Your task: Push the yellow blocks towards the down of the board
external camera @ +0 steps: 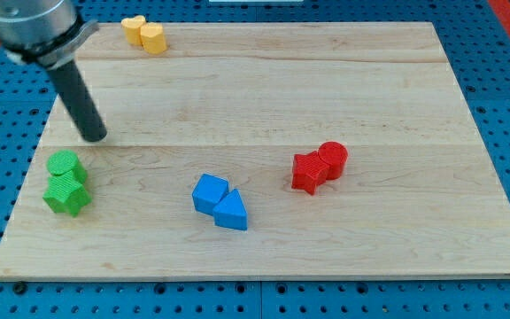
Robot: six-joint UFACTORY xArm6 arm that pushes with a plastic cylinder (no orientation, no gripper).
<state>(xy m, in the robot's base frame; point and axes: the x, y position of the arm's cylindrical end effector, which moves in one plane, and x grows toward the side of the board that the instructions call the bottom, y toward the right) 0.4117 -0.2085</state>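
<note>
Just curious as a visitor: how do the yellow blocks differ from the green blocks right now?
The yellow blocks sit at the board's top edge; the green blocks sit near its left edge, lower down. The yellow pair lies side by side; the green pair is stacked front to back. My tip is just above the green, far from yellow. Both are touching pairs.

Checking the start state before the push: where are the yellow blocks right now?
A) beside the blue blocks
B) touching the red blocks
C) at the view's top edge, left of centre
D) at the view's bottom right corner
C: the yellow blocks sit together at the board's top edge, left of centre, with my tip well below them, just above the green blocks.
</note>
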